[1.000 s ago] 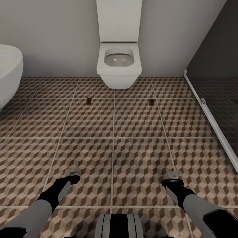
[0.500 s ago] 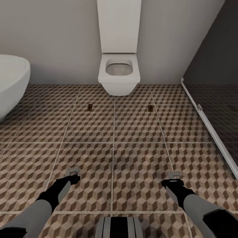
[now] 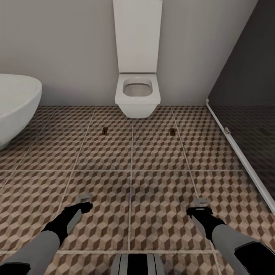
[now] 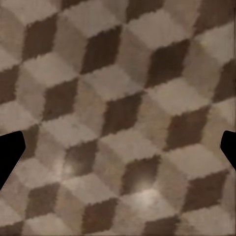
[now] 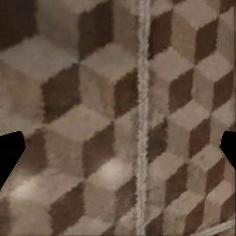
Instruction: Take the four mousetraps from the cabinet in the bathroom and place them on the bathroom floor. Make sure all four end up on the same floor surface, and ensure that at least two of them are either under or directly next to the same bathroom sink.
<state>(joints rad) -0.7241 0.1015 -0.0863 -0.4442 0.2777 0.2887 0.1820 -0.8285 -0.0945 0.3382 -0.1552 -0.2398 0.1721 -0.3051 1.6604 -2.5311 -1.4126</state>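
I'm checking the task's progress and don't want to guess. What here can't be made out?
- Two mousetraps on the bathroom floor before the toilet: too small in the head view for detail.
- Bathtub: cut off by the head view's left edge.
- Left end effector and right end effector: wrist views cut off the finger tips at their edges.

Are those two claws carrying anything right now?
Nothing is held. Both the left gripper and right gripper hang open over the floor, jaws spread with bare tile between.

two tiny dark brown mousetraps (image 3: 104, 131) (image 3: 172, 132) lie flat, well apart, on the cube-patterned bathroom floor (image 3: 152, 191)
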